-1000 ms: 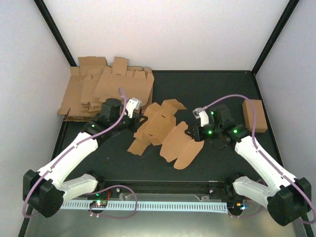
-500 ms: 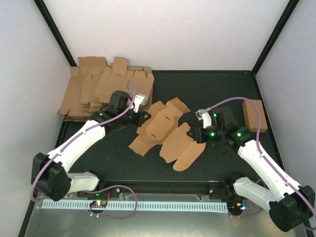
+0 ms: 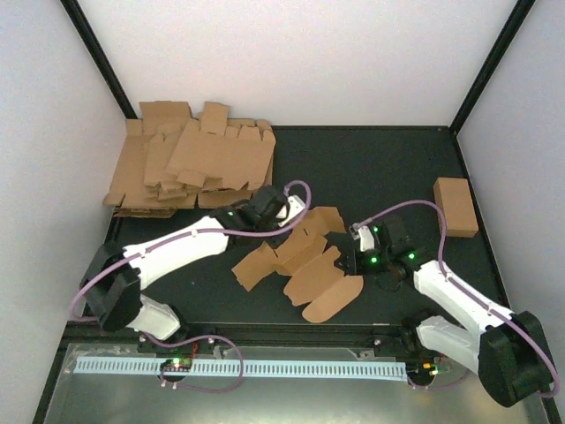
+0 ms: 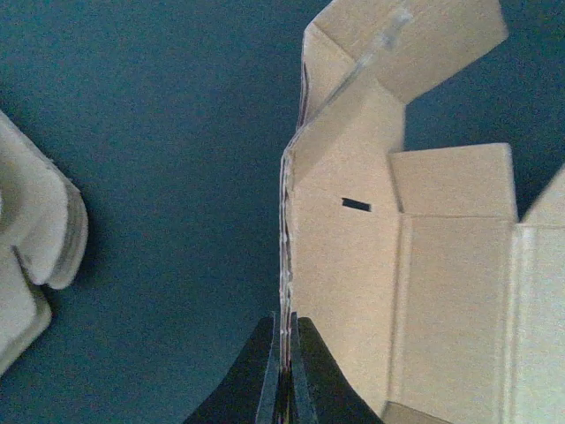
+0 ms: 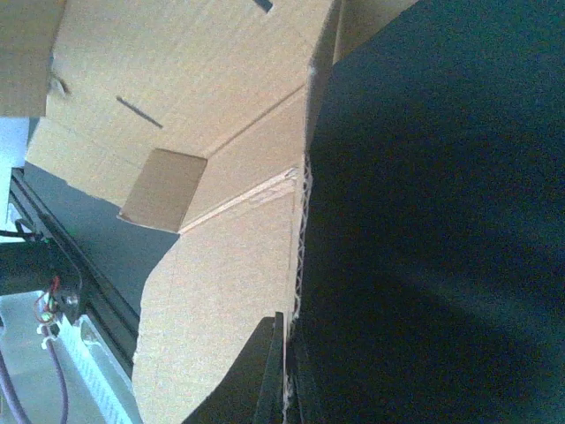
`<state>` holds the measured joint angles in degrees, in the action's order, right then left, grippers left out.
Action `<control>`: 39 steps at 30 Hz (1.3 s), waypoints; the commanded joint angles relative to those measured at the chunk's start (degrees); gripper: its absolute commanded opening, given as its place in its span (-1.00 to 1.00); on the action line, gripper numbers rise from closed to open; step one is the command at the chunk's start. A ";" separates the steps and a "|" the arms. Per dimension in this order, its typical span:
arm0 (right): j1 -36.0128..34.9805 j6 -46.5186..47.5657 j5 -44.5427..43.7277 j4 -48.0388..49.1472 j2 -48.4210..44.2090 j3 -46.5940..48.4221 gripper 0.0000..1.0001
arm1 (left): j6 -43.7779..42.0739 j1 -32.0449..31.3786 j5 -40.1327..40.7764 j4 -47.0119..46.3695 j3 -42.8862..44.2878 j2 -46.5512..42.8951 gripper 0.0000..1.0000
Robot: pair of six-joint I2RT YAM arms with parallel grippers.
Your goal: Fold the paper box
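Jaws: two pairs, both closed tight on the paper box.

The left jaws pinch a thin cardboard edge; in the left wrist view that edge runs straight up from the fingertips, with a slotted panel spreading to its right.

The right jaws are pressed together on a corrugated edge; in the right wrist view a rounded flap lies to the left of the grip.

Seen from above, the box is partly unfolded at mid-counter, between the two arms. The left jaws are at its far-left side, the right jaws at its right side, and its rounded flaps lie nearest the bases.

Heap of flat blanks: far-left corner.

Smooth cardboard brick: right side, apart from the arm.
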<state>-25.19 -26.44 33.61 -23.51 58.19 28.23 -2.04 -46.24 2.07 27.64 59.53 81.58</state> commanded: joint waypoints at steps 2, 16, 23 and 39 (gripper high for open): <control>0.05 -0.90 0.74 5.00 0.63 -3.55 -0.82 | -8.24 -6.06 20.00 0.48 4.54 6.57 -0.97; 0.06 0.01 -8.27 3.75 -2.23 -3.55 -0.32 | -13.18 -15.53 40.08 -2.80 3.89 11.69 -0.97; 0.14 -0.24 -14.27 5.16 -6.81 -1.69 -0.11 | -13.99 -19.36 45.62 -5.47 1.61 10.81 -0.97; 1.81 -34.64 -0.76 33.97 -0.80 -3.70 0.09 | -11.61 -23.39 48.36 -8.82 -0.74 12.75 -0.89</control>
<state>-23.77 -43.86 27.86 -4.05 56.69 26.83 -14.87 -68.55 48.71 20.03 58.98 93.91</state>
